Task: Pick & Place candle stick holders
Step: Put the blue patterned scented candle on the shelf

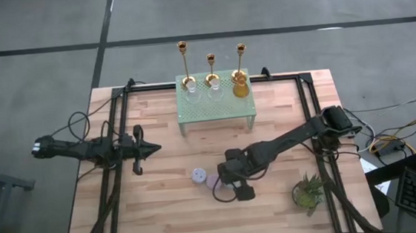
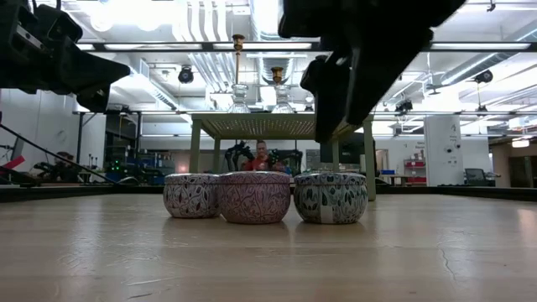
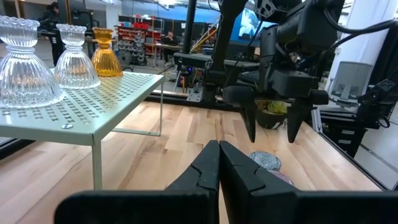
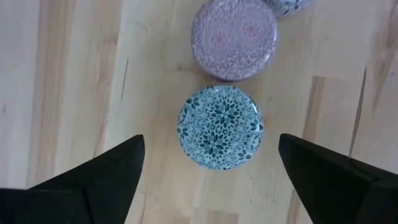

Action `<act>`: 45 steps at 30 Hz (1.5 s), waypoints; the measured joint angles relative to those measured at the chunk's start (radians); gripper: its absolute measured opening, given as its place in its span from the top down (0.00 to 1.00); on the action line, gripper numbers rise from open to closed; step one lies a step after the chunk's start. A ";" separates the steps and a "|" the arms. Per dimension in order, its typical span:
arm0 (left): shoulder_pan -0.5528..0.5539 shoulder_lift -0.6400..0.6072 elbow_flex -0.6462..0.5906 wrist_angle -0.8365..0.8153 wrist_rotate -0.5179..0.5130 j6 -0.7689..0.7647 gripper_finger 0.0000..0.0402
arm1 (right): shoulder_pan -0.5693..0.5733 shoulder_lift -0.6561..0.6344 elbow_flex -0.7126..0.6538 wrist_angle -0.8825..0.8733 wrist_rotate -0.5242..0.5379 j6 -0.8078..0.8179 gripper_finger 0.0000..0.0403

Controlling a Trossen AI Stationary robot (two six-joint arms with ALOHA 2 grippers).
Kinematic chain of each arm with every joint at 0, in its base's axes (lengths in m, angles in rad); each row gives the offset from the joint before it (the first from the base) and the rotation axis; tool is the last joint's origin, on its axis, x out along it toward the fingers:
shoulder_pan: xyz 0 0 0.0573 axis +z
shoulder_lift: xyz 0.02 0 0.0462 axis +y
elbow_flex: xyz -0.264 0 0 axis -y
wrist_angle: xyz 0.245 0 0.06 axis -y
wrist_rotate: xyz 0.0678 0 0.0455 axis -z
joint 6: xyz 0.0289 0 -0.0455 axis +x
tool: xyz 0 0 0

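Three gold candle stick holders stand upright by their round bases along the far part of a green perforated stand; the middle one is shorter. Two show in the low view. My left gripper is shut and empty, left of the stand, above the table; its own view shows the shut fingers. My right gripper is open, pointing down above a teal patterned tin, a finger on either side and well clear of it.
Two clear glass holders and an amber one stand on the green stand. A pink tin and a purple-white tin stand beside the teal one. A small potted plant is at the near right.
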 joint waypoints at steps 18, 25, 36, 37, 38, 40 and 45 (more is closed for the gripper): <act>0.000 0.000 0.000 0.000 0.000 0.000 0.98 | 0.008 -0.002 -0.131 0.212 0.026 -0.037 0.09; 0.000 0.000 0.000 0.000 0.000 0.000 0.98 | 0.006 0.006 -0.143 0.248 0.027 -0.042 0.09; 0.000 0.000 0.000 0.000 0.000 0.000 0.98 | 0.002 0.103 -0.143 0.281 0.026 -0.038 0.09; 0.000 0.000 0.000 0.000 0.000 0.000 0.98 | 0.002 0.108 -0.143 0.280 0.026 -0.038 0.09; 0.000 0.000 0.000 0.000 0.000 0.000 0.98 | 0.002 0.113 -0.143 0.280 0.026 -0.039 0.09; 0.000 0.000 0.000 0.000 0.000 0.000 0.98 | 0.002 0.117 -0.142 0.280 0.026 -0.043 0.09; 0.000 0.000 0.000 0.000 0.000 0.000 0.98 | 0.002 0.110 -0.142 0.278 0.026 -0.042 0.09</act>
